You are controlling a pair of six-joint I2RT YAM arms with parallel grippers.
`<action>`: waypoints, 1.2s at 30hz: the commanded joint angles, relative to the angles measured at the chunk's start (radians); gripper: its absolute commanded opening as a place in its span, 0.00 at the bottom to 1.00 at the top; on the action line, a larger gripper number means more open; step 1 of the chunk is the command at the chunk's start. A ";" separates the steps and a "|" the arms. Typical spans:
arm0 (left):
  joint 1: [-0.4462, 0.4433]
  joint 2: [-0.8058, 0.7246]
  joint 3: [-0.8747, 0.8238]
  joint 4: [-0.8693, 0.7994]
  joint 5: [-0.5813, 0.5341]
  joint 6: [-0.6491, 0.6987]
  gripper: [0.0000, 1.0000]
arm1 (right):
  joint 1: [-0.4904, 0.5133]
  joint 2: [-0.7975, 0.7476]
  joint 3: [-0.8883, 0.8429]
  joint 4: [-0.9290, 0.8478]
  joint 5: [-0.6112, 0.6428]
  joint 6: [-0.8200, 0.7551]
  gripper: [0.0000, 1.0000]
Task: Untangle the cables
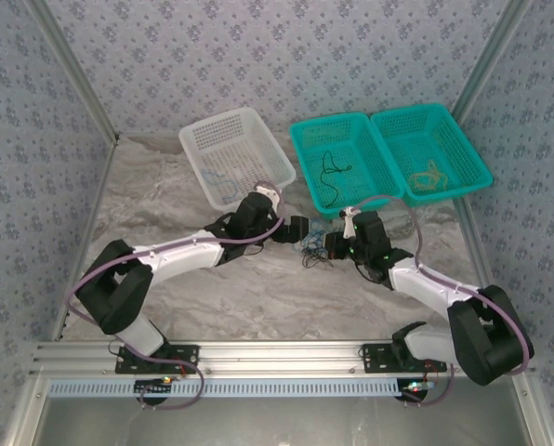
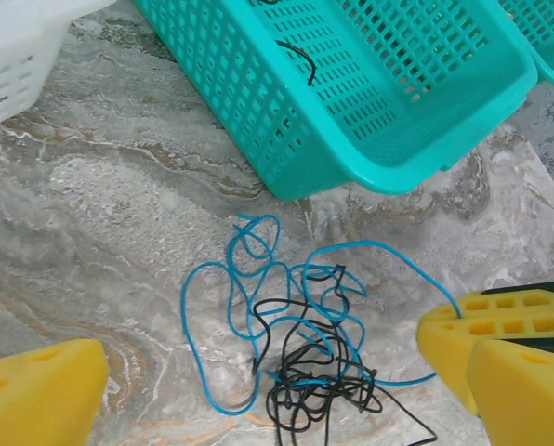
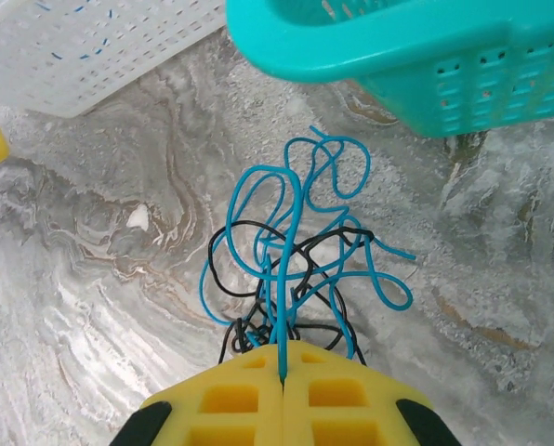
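Observation:
A tangle of thin blue cable (image 2: 195, 321) and black cable (image 2: 307, 398) lies on the marble table between the two grippers (image 1: 314, 247). My right gripper (image 3: 283, 370) is shut on a strand of the blue cable (image 3: 282, 232), which arcs slackly to the tangle. In the top view my right gripper (image 1: 337, 243) sits just right of the tangle. My left gripper (image 2: 286, 390) is open, its yellow fingers (image 2: 35, 390) wide apart on either side of the tangle. From above, my left gripper (image 1: 296, 229) is just left of it.
A white basket (image 1: 217, 121) stands at the back left. Beside it are two teal baskets: the middle one (image 1: 328, 121) holds a black cable (image 1: 328, 172), the right one (image 1: 416, 110) a yellow-tan cable (image 1: 428, 175). The middle teal basket's wall (image 2: 258, 102) is close behind the tangle.

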 commanded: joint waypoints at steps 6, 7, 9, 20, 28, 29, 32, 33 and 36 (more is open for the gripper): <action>0.016 -0.052 -0.057 0.119 0.097 0.111 0.99 | 0.029 -0.095 0.035 -0.115 0.017 -0.004 0.00; 0.017 -0.052 -0.054 0.113 0.114 0.131 0.99 | 0.031 -0.110 0.041 -0.126 0.016 -0.005 0.00; 0.016 -0.056 -0.049 0.106 0.140 0.167 0.99 | 0.035 -0.143 0.048 -0.133 0.006 -0.014 0.00; -0.007 -0.079 -0.102 0.242 0.398 0.534 1.00 | 0.042 -0.212 0.129 -0.164 -0.123 -0.054 0.00; 0.004 -0.059 -0.069 0.227 0.358 0.797 0.99 | 0.042 -0.218 0.198 -0.169 -0.242 -0.110 0.00; 0.012 -0.051 -0.067 0.242 0.368 0.793 1.00 | 0.043 -0.221 0.202 -0.162 -0.256 -0.113 0.00; 0.024 -0.013 -0.073 0.337 0.376 0.735 0.99 | 0.044 -0.221 0.214 -0.151 -0.272 -0.112 0.00; 0.018 -0.002 -0.080 0.389 0.345 0.706 0.99 | 0.043 -0.218 0.220 -0.152 -0.274 -0.112 0.00; -0.025 0.012 -0.108 0.512 0.224 0.691 0.99 | 0.044 -0.208 0.222 -0.138 -0.279 -0.096 0.00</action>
